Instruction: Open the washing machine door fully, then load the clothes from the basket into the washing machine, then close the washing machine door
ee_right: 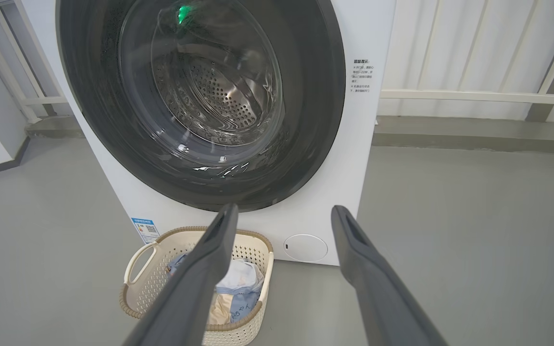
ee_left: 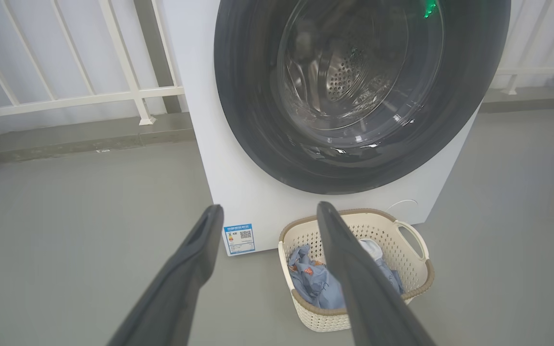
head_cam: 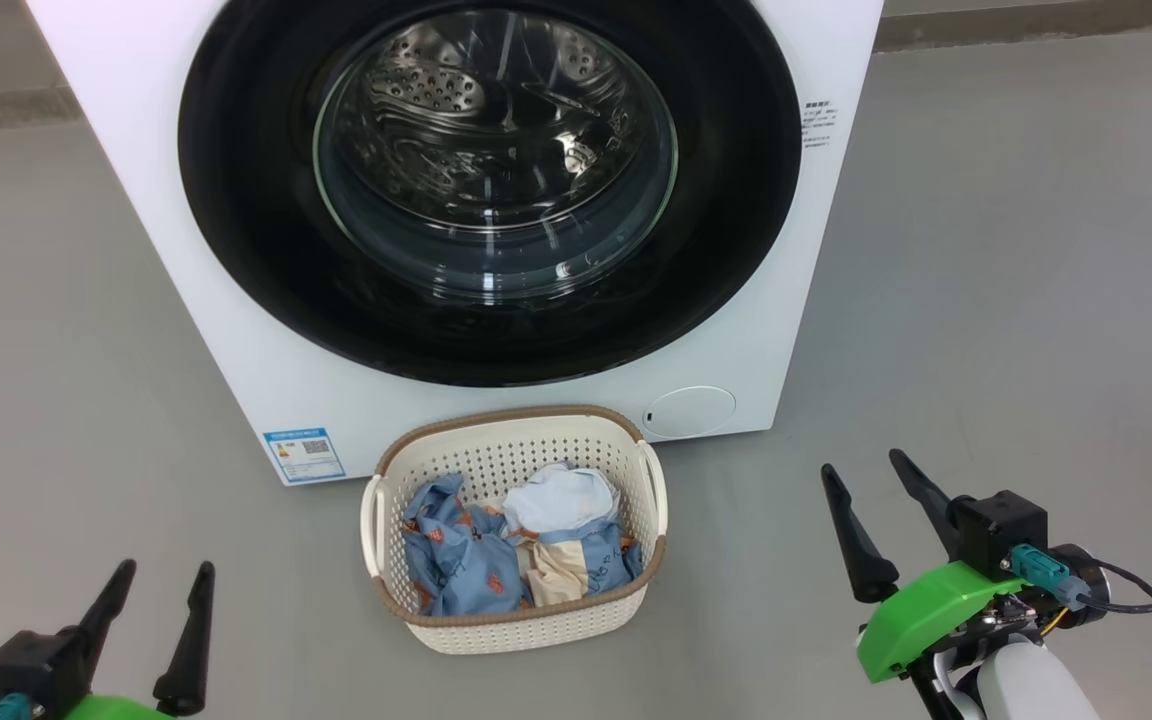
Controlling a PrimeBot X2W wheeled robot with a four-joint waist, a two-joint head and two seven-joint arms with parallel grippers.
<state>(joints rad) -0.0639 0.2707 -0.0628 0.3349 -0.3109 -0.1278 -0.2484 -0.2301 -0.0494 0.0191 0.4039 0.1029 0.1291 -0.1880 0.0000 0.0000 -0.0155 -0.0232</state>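
Grey floor [head_cam: 986,300] runs bare to either side of the washing machine [head_cam: 186,330], with a white railing [ee_left: 128,91] along the wall behind it. The washing machine door [head_cam: 236,200] sits shut, its black rim flush with the white front and the steel drum showing through the glass. The basket [head_cam: 536,630] stands on the floor just in front of the machine, below the door and between the blue label [head_cam: 303,455] and the round flap [head_cam: 688,411]. The clothes [head_cam: 476,570] lie heaped inside it, blue print beside pale pieces.

My left gripper [head_cam: 164,575] hangs low on one side of the basket and my right gripper [head_cam: 861,470] on the other. Both sets of jaws are spread wide, hold nothing, and are well apart from machine and basket.

As I judge it, the first step has not begun: the door must come open before anything is loaded. That calls for one arm to rise to the door's rim and find a catch, though I cannot tell from here which side it is on. The floor on both flanks gives ample room to move. The tight spot is the basket's rim close under the door's lower edge, which a swinging door or a reaching arm could clip.
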